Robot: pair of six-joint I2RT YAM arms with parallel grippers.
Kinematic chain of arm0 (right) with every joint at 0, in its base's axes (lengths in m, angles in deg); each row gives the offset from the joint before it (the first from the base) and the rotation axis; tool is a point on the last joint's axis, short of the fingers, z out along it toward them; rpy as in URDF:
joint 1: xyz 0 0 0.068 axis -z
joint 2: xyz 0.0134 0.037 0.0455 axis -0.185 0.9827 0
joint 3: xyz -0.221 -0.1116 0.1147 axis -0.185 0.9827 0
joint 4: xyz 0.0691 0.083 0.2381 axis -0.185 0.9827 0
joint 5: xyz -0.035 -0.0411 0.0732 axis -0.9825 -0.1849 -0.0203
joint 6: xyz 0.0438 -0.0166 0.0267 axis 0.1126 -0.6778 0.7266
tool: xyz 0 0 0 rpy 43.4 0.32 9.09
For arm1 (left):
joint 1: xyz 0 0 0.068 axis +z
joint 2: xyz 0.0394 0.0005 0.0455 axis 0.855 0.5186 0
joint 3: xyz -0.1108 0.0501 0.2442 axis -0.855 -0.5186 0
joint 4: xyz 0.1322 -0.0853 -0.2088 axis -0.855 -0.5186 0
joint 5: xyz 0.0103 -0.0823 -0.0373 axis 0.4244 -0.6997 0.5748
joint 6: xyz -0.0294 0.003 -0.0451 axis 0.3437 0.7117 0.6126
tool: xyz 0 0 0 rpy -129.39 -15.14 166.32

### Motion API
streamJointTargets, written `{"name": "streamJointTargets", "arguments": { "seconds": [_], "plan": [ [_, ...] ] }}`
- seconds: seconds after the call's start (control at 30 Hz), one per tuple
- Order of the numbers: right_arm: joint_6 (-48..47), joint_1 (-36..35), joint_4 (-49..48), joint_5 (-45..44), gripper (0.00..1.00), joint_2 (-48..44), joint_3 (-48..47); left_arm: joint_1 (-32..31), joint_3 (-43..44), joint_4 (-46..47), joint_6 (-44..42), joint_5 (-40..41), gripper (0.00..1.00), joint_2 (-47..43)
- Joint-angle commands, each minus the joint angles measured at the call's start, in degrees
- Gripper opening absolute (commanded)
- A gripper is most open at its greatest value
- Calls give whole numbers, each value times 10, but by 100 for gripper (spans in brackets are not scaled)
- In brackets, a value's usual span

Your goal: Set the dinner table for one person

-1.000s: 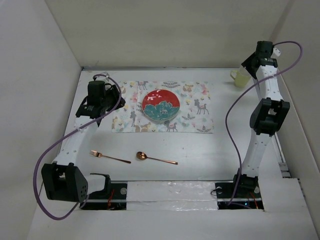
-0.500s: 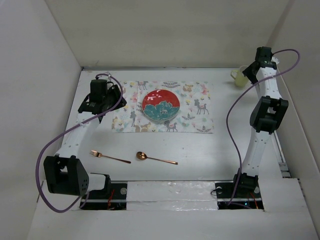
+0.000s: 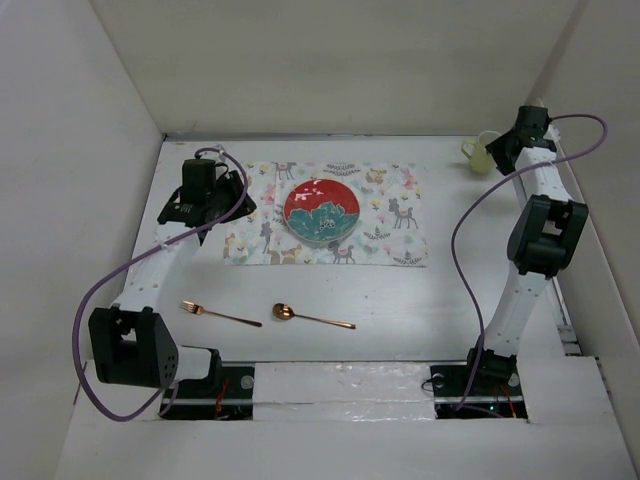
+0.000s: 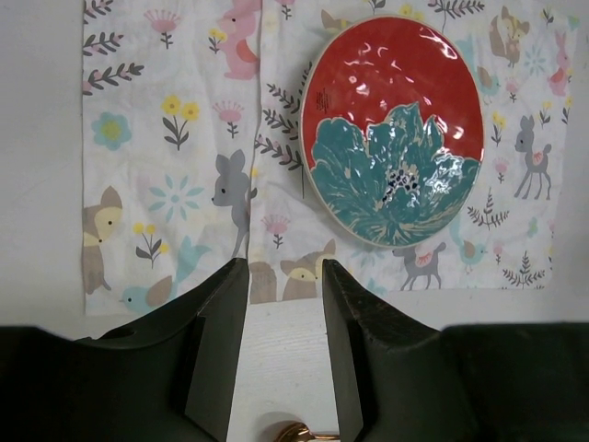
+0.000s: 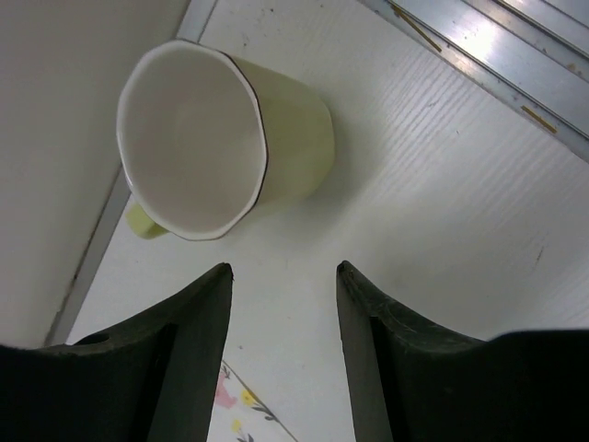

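From above: large flat matte white table (image 3: 400, 300) between white walls (image 3: 330, 60), under everything, bearing a rectangular cloth placemat printed with pastel deer (image 3: 395, 215), with a round red plate with a teal flower (image 3: 321, 212) upon it. Copper metal fork (image 3: 220, 314) and copper metal spoon (image 3: 312, 318) nearer the arm bases.

From the left wrist: left claw (image 4: 282, 267) apart, nothing between, over the placemat's near edge.

From the right wrist: right claw (image 5: 283, 267) apart, nothing between, just before an upright pale yellow mug (image 5: 198, 138).

One plate (image 3: 321, 212); fork (image 3: 220, 314); spoon (image 3: 312, 318); mug (image 3: 480, 156); placemat (image 3: 400, 235)
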Motion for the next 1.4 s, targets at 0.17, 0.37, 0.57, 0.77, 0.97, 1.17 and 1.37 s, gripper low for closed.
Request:
{"name": "streamJointTargets", "arguments": {
  "seconds": [0.17, 0.37, 0.57, 0.77, 0.97, 1.17, 1.37],
  "plan": [
    [49, 13, -58, -21, 60, -22, -15, -3, 31, 7, -4, -15, 34, 14],
    [53, 18, 27, -36, 61, 75, -141, -3, 52, -3, -6, -12, 34, 27],
    [52, 13, 38, -41, 58, 106, -146, -3, 64, -11, -6, -6, 34, 37],
    [47, 7, 15, -27, 4, 88, -100, -3, 68, -6, -1, -19, 34, 50],
    [-8, -22, -61, -34, 0, -9, -46, -3, 64, 0, 1, -28, 34, 45],
    [-99, -99, 21, 53, 0, -22, -114, -3, 43, 12, 5, -42, 34, 32],
    [-123, -178, 53, 46, 0, 18, -143, -3, 22, 17, 5, -47, 34, 1]
  ]
}}
